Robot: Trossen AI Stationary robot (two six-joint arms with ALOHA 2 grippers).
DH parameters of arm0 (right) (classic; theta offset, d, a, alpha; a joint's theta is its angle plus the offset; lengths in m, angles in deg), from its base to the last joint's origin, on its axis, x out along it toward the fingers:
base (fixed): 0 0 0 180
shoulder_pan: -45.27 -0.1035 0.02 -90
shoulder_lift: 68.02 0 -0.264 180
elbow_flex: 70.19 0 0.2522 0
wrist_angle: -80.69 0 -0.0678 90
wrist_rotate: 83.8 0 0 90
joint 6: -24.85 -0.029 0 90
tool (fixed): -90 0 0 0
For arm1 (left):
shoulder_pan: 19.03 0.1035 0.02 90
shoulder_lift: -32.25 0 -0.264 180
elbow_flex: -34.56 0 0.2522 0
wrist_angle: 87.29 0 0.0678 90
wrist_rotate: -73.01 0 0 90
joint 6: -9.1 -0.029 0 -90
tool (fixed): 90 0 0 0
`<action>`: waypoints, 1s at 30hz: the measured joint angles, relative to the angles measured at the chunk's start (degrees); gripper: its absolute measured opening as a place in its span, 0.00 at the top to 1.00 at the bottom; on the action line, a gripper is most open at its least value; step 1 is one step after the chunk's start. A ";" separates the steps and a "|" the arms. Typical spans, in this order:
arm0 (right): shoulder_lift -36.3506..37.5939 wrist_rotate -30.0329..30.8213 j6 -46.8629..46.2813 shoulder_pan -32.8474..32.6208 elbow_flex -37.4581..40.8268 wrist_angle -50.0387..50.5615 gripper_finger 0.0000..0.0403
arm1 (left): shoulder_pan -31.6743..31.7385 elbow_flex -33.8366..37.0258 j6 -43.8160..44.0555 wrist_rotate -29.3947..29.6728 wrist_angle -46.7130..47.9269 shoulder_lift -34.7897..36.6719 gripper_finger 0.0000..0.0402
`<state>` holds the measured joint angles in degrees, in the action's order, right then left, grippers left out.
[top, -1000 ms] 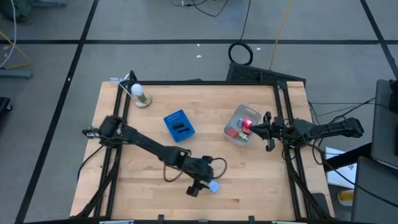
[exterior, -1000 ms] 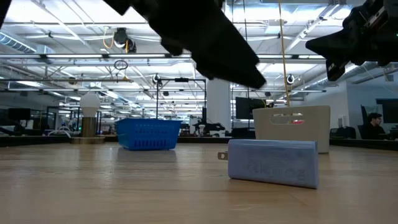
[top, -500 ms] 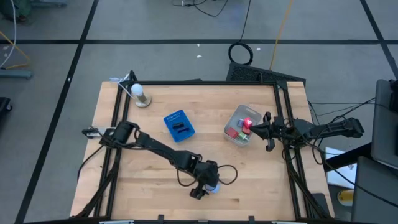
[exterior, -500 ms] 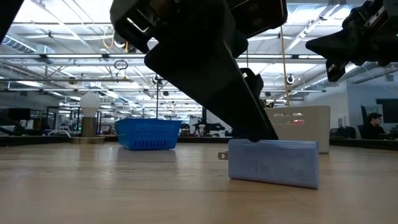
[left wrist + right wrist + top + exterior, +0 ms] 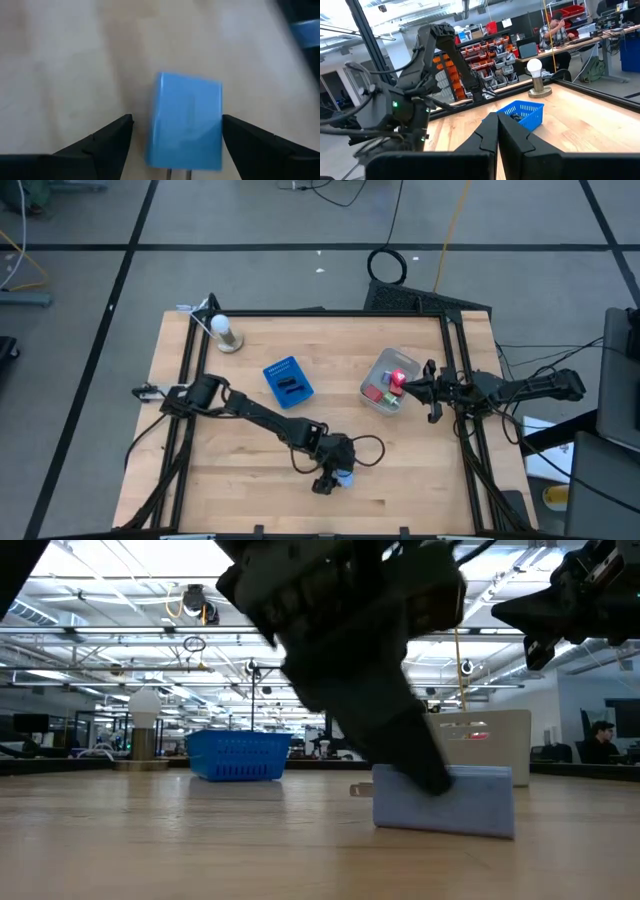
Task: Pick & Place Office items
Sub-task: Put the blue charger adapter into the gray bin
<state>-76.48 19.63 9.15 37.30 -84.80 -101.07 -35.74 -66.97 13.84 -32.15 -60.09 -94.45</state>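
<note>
Light blue block [image 5: 185, 120], smooth and rectangular, lies on the wooden table [image 5: 230, 480] between the left gripper [image 5: 175, 137]'s spread-apart fingers; right gripper [image 5: 497, 132]'s fingers are pressed together, empty.

Overhead looks straight down, low camera level across table [image 5: 150, 840]

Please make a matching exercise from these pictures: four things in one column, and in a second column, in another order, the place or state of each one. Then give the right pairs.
Things:
1. light blue block
2. blue basket
3. right claw
4. light bulb

Places or states:
A. at the table's far left corner, on a stand
B. shut, beside the clear tub
C. on the table's near part, between the open fingers of the left claw
D. near the table's middle, with dark pieces inside

Right pairs: 1-C, 2-D, 3-B, 4-A
</note>
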 joint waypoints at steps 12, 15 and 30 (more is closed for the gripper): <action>-0.17 -0.02 -0.02 0.00 0.00 -0.03 1.00 | 6.00 -0.07 -3.82 3.18 4.56 0.28 0.37; -0.17 -0.02 0.04 0.00 0.00 -0.03 1.00 | 5.89 -0.07 -7.59 3.71 4.60 0.26 0.39; -1.58 -0.24 2.83 -0.01 0.00 0.52 1.00 | 5.44 0.24 -8.90 3.75 4.06 1.97 0.46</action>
<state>-78.06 19.39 11.99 37.30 -84.80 -100.55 -30.30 -66.73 4.94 -28.39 -56.03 -92.48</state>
